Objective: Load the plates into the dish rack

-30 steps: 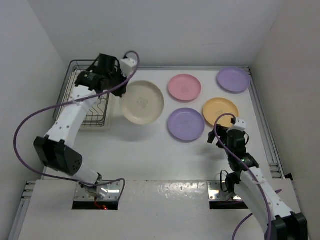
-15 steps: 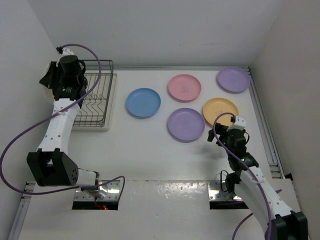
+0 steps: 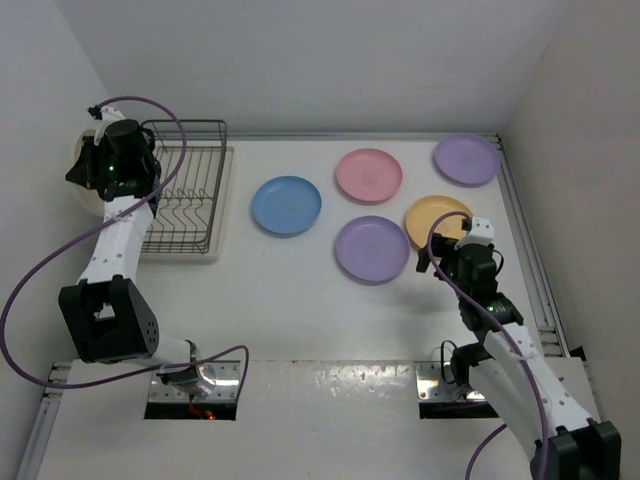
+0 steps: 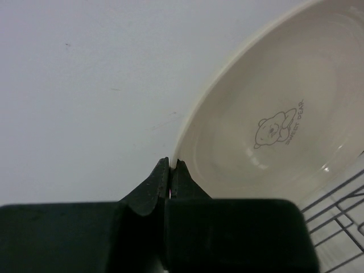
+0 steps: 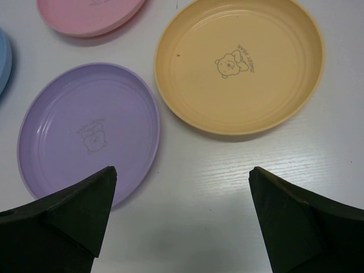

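My left gripper [image 3: 97, 168] is shut on the rim of the cream plate [image 4: 273, 131], and holds it on edge against the left wall, just left of the dish rack [image 3: 190, 205]. Only a sliver of the cream plate [image 3: 79, 185] shows from above. The rack's wires [image 4: 341, 207] lie below the plate. On the table lie the blue plate [image 3: 287, 205], pink plate [image 3: 368, 175], two purple plates [image 3: 372, 249] [image 3: 467, 159] and the orange-yellow plate [image 3: 440, 222]. My right gripper [image 5: 182, 170] hangs open over bare table between the purple plate [image 5: 85, 131] and the orange-yellow plate [image 5: 239, 62].
White walls close in the table on the left, back and right. The left wall is right beside the rack. A metal rail [image 3: 535, 270] runs along the table's right edge. Purple cables loop off both arms.
My left arm has swung the cream plate from the table's middle to the rack's far left, uncovering the blue plate. The right gripper has edged toward the orange-yellow plate.
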Controlling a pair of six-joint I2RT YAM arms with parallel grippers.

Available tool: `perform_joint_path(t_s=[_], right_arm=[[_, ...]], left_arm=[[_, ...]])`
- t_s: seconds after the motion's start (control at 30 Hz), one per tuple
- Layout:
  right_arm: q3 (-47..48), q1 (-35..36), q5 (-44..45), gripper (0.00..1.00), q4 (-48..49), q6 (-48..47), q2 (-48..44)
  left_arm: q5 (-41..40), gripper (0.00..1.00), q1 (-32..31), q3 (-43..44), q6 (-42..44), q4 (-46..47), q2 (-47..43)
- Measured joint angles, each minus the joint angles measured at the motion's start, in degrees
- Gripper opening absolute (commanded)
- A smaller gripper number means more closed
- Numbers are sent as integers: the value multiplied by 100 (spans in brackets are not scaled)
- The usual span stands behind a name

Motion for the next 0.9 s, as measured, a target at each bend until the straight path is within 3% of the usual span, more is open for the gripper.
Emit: perform_joint_path(t_s=[0.27, 0.53, 0.83, 0.9], right_arm=[[-4, 0, 83, 100, -157, 63, -232], [-59, 0, 175, 100, -170, 63, -358], [-205, 0, 232, 100, -308, 68, -699], [-210, 0, 229, 100, -310, 72, -704]], left_arm=[[103, 0, -225, 2, -623, -610, 17], [83, 0, -247, -761, -461, -55, 33], [111, 0, -315, -916, -566, 20, 96], [155, 6, -315, -957, -660, -26, 153]])
